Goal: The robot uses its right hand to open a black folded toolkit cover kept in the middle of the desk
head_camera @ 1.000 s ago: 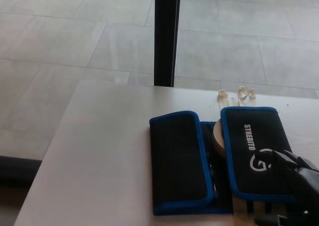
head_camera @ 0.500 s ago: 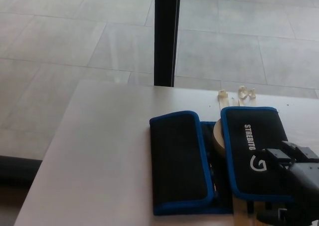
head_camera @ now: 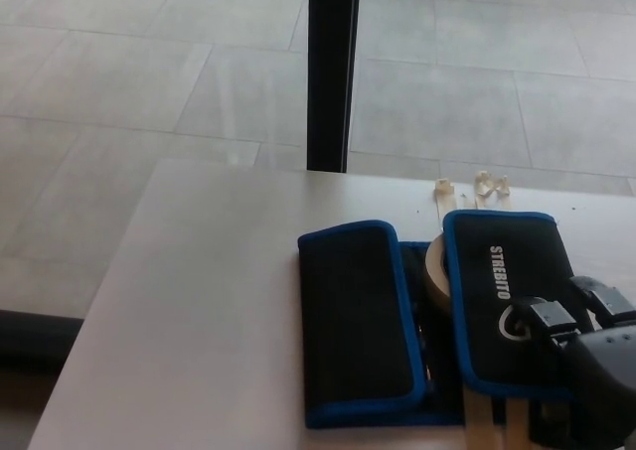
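The black toolkit cover with blue trim lies on the white desk (head_camera: 199, 301), right of its middle. Its left flap (head_camera: 353, 321) is folded flat. The right flap (head_camera: 497, 291), lettered STREBITO, is folded over the contents and sits a little higher than the left one. My right hand (head_camera: 586, 356) comes in from the lower right corner and lies over the lower right part of that flap, partly covering its logo. How the hand holds the flap is hidden. A beige round object (head_camera: 435, 269) shows in the gap between the flaps. My left hand is not in view.
A black vertical post (head_camera: 333, 73) stands just beyond the desk's far edge. Two small beige clips (head_camera: 467, 187) lie on the desk behind the cover. Pale wooden strips (head_camera: 487, 420) stick out under the cover's near edge. Grey floor tiles lie beyond.
My right hand has turned and come lower over the right flap. The flap's left edge has shifted slightly to the right and its near edge sits higher.
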